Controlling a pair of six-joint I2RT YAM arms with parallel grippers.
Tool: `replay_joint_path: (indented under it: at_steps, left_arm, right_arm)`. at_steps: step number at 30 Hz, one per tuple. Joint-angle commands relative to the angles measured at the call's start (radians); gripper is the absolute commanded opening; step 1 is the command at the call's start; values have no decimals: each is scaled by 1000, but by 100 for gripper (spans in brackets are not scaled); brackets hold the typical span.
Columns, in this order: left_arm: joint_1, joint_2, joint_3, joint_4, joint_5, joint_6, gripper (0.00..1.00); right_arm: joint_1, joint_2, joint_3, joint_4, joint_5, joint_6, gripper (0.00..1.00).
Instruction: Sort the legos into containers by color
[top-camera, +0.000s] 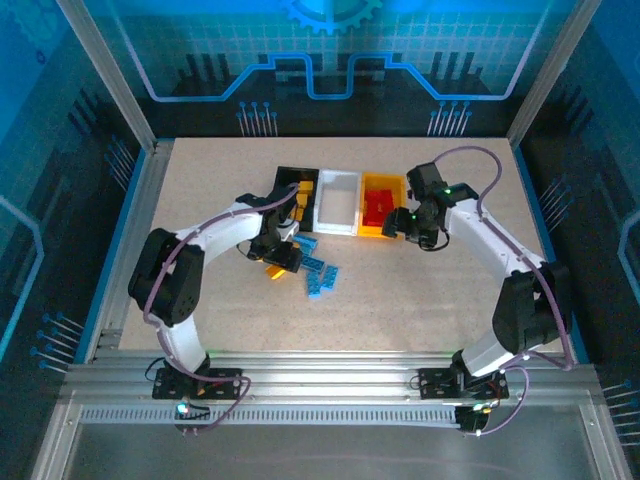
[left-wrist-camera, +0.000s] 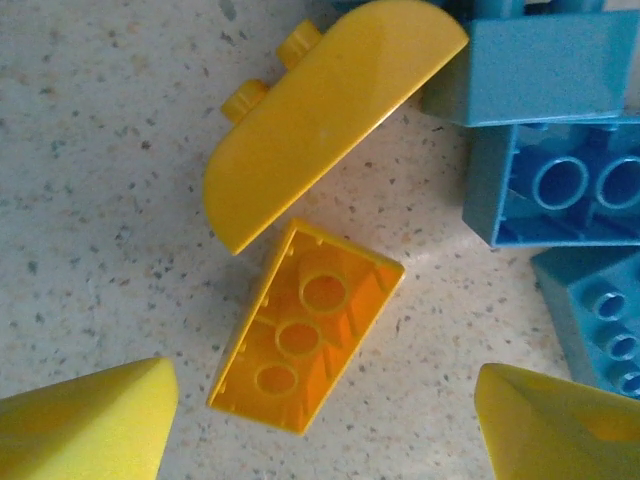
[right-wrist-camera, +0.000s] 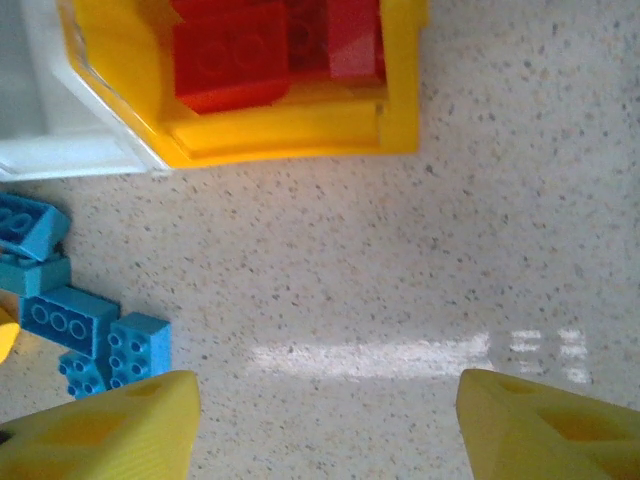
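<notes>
Left wrist: left gripper (left-wrist-camera: 325, 372) spread wide, upturned orange-yellow brick (left-wrist-camera: 305, 325) between fingertips (left-wrist-camera: 90, 420), untouched.

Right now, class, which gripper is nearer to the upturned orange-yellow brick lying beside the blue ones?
Left. The left gripper hangs right above the upturned brick, one finger to each side. The right gripper is over the table near the orange-yellow bin, well away.

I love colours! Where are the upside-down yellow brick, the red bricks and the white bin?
upside-down yellow brick (left-wrist-camera: 305, 330): left wrist view, its hollow underside.
red bricks (right-wrist-camera: 235, 50): right wrist view, top of the biggest one.
white bin (top-camera: 338, 198): top external view, its bare floor.
</notes>
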Motion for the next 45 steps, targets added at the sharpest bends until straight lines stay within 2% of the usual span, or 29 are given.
replay_joint_path:
  at_steps: [1, 5, 9, 18, 24, 30, 36, 45]
  left_arm:
    - [2, 37, -18, 29, -11, 28, 78]
    - [15, 68, -19, 40, -18, 23, 78]
    - [19, 86, -28, 52, -1, 18, 73]
    - [19, 123, -66, 43, 9, -16, 49]
    - [17, 103, -95, 43, 17, -50, 38]
    - [18, 32, -122, 15, 7, -77, 33]
    - [21, -55, -135, -13, 24, -121, 31]
    - [58, -229, -207, 24, 163, -262, 28]
  right_arm:
    - [-6, -55, -26, -14, -4, 23, 70]
    - [-1, -66, -39, -14, 0, 31, 70]
    - [3, -58, -37, -13, -2, 39, 70]
    - [5, -30, 2, -28, -2, 34, 70]
    - [6, 28, 84, -50, -8, 11, 70]
    - [20, 46, 100, -34, -18, 24, 70]
    - [32, 9, 33, -5, -27, 44, 70]
    - [30, -46, -27, 7, -40, 50, 71]
